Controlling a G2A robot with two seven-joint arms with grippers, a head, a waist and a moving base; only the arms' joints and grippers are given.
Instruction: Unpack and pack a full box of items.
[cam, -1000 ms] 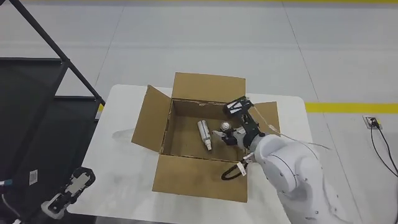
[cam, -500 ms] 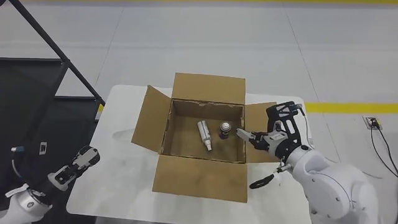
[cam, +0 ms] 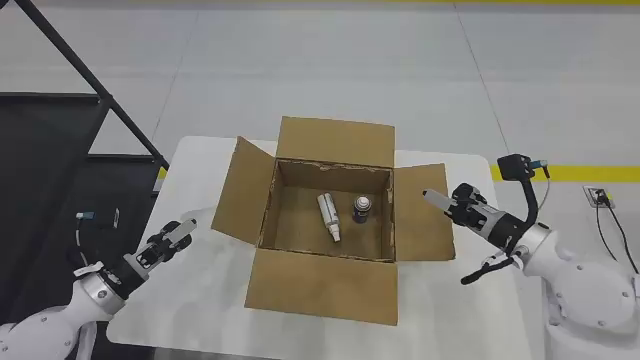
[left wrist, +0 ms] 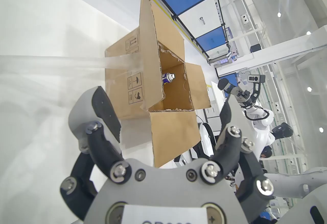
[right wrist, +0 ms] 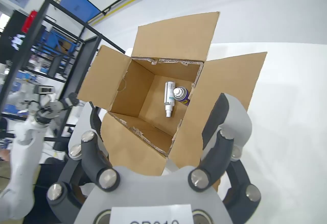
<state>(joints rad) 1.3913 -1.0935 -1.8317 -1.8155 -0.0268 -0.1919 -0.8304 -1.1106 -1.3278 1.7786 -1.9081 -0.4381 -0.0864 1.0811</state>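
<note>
An open cardboard box (cam: 322, 285) stands mid-table with all its flaps folded out. On its floor lie a white bottle (cam: 328, 216) on its side and, just beside it, a dark spray can (cam: 362, 208). In the right wrist view the white bottle (right wrist: 168, 97) and the spray can (right wrist: 182, 95) only seem to touch. My right gripper (cam: 443, 203) hovers open and empty over the box's right flap (right wrist: 230, 82). Off the box's left side, my left gripper (cam: 176, 234) is open and empty, facing the box (left wrist: 153, 77); the can (left wrist: 168, 77) shows past a flap.
The white table (cam: 210, 290) has bare room left and right of the box. A black metal rack (cam: 50, 180) stands beside the table's left edge. The table's front edge runs close under the box.
My right gripper has pulled out of the box and swung right, past the flap. My left arm has come up from the front left corner toward the box.
</note>
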